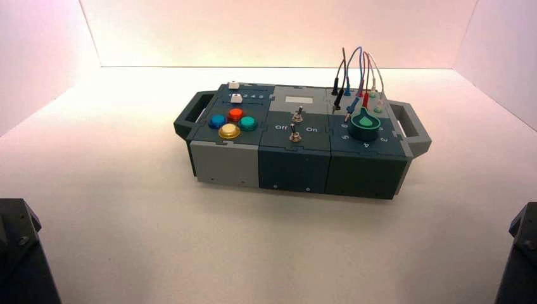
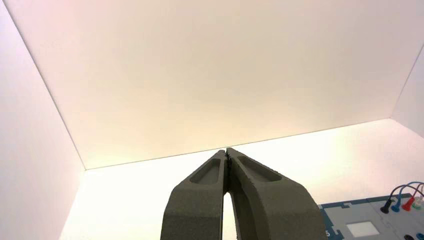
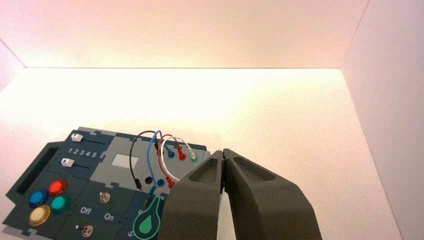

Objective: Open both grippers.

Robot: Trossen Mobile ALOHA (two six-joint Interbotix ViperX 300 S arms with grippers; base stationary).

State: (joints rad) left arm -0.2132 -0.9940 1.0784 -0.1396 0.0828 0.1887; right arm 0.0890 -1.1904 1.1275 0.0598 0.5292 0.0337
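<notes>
My left gripper point(image 2: 226, 150) is shut and empty, its two dark fingertips pressed together, held above the white floor well left of the box. My right gripper point(image 3: 223, 151) is shut and empty too, tips touching, held well short of the box and to its right. In the high view only the black angular bodies of both arms show, the left one point(image 1: 19, 253) at the near left corner and the right one point(image 1: 520, 253) at the near right corner, both well short of the box point(image 1: 297, 136).
The box stands mid-table with loop handles point(image 1: 190, 114) at both ends, four coloured buttons point(image 1: 231, 122) on its left, two toggle switches point(image 1: 296, 125) in the middle, a green knob point(image 1: 365, 123) and plugged wires point(image 1: 354, 76) on its right. White walls enclose the table.
</notes>
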